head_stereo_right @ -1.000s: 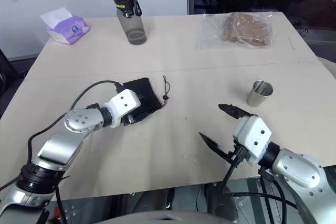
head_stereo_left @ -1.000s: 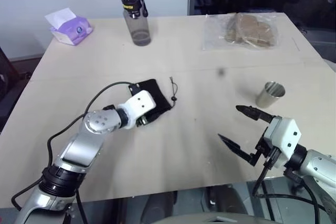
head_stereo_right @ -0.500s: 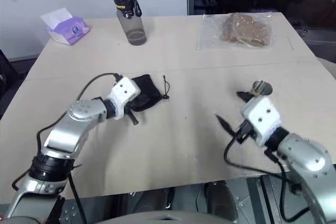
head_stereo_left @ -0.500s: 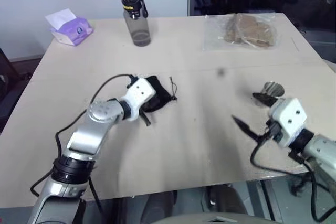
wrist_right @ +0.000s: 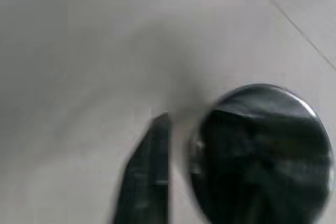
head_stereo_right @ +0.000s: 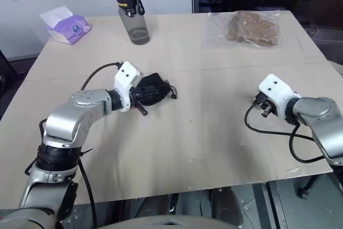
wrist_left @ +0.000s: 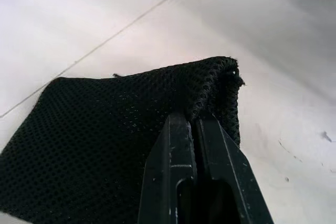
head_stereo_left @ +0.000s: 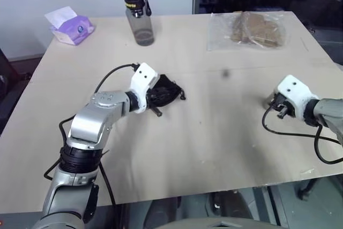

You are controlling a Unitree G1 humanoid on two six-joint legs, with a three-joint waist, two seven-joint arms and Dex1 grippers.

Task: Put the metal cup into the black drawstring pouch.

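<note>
Clamped shut, the left claw [wrist_left: 195,124] pinches a fold of the black drawstring pouch [head_stereo_left: 163,91] between its two black fingers, the mesh fabric bunched and peaked right at the fingertips. In the head views the pouch is gathered up against that claw near the middle of the bench [head_stereo_left: 193,148], its thin cord and toggle [head_stereo_left: 181,96] trailing off on the side away from the arm.

On the robot's right side, the right claw [head_stereo_right: 261,104] sits low over the bench with its fingers drawn nearly together. The metal cup [wrist_right: 262,156] is right at that claw: the wrist view shows its round shiny mouth close up, with one dark finger [wrist_right: 147,177] just outside the rim. The other finger cannot be made out, so whether the rim is actually pinched cannot be told. From the head views the cup is almost wholly hidden behind the white wrist housing. Cup and pouch lie well apart.

Toward the far edge of the bench stand a grey bottle with a black cap [head_stereo_left: 139,17], a purple tissue pack [head_stereo_left: 69,26] near the far left corner, and a clear plastic bag [head_stereo_left: 252,29] with something brown inside on the far right.
</note>
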